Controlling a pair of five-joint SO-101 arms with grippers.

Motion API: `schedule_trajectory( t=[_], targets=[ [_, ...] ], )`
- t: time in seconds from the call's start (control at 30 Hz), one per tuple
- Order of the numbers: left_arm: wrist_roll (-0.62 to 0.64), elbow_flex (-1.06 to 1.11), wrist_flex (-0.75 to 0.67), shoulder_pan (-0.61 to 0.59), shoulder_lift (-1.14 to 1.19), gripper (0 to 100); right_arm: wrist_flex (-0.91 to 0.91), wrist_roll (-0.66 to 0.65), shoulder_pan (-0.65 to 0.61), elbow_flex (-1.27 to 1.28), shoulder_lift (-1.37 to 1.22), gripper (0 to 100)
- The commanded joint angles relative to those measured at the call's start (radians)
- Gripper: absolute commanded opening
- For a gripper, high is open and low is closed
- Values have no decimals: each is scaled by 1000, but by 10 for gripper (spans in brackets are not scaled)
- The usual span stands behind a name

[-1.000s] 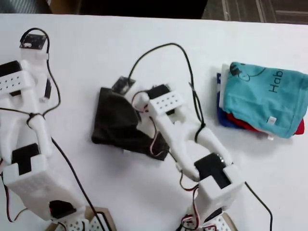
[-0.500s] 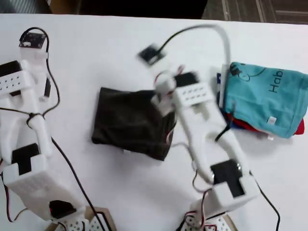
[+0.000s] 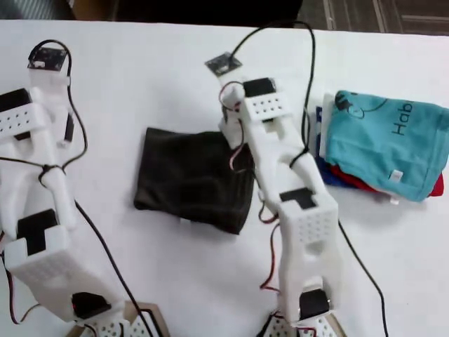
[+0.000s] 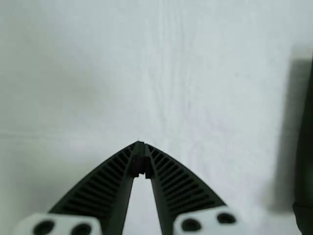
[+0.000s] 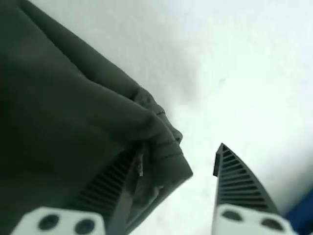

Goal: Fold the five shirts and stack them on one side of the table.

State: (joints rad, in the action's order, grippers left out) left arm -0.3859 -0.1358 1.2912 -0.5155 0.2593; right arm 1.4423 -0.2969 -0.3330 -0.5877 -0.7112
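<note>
White matte table (image 3: 133, 70). Fills nearly all of high view, far edge straight along top. Beyond that edge, from left to right: grey ribbed patch (image 3: 28, 8), tan block (image 3: 90, 7), wide dark gap (image 3: 210, 10), then grey floor (image 3: 372, 12) w/ thin pale lines. Patch & block too cropped to identify. Bright, even light over whole tabletop; shadows soft, close beside whatever casts them. Seen close in left wrist view: looks like cloth or paper cover, w/ faint vertical & horiz. creases, slightly greyer toward one side. Same plain white in right wrist view, w/ soft grey shading.
</note>
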Motion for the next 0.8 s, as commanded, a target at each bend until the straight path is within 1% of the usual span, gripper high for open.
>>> schedule_trajectory(
  t=[0.0, 0.07, 0.13, 0.23, 0.27, 0.3, 0.57, 0.77],
  targets=[
    [-11, -8, -17, -6, -6, 27, 31, 8, 22, -107, -53, 217],
    [-11, -10, -17, -6, -5, 27, 70, 8, 27, -149, -82, 214],
    [-11, -12, -23, -5, -5, 27, 105, 8, 31, -192, -102, 180],
    [-11, -7, -38, -5, -5, 27, 122, 8, 50, -249, -111, 39],
    [-11, -5, -38, -5, -5, 27, 122, 8, 58, -265, -110, 8],
    [-9, -5, -37, -5, -5, 27, 122, 8, 65, -279, -110, 28],
    [-9, -5, -34, -6, -5, 27, 174, 0, 93, -448, -110, 21],
    [-9, -5, -31, -6, -5, 27, 171, -121, 68, -508, -120, 21]
  ],
)
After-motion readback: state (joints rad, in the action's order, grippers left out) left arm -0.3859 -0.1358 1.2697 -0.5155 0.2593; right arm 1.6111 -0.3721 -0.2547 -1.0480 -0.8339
